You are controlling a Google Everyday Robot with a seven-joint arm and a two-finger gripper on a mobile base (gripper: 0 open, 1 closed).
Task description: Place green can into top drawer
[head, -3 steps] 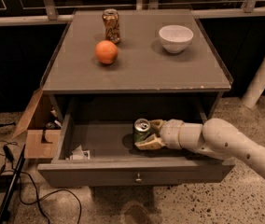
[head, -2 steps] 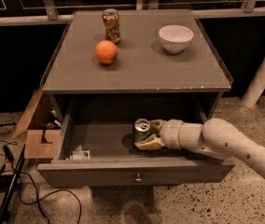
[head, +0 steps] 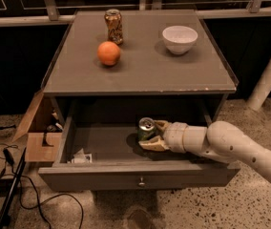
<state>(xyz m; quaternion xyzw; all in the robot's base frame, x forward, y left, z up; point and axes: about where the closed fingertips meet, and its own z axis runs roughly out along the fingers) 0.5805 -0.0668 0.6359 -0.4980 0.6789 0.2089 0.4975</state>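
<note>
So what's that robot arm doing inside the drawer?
The robot's hand reaches into the open grey wooden drawer, its fingers opening around a slim green drink can. The can stands upright inside the drawer, now released. A round orange fruit, a brown-gold metal can and a white round bowl sit on the grey cabinet top.

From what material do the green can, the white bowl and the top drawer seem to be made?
Green can, between the open fingers of the end effector inside the top drawer: thin metal, likely aluminium; its top shines silver. White bowl on the tabletop: probably glazed ceramic, smooth and faintly glossy; plastic is possible. That drawer: grey painted wood or board, matt, with a small metal knob.
</note>
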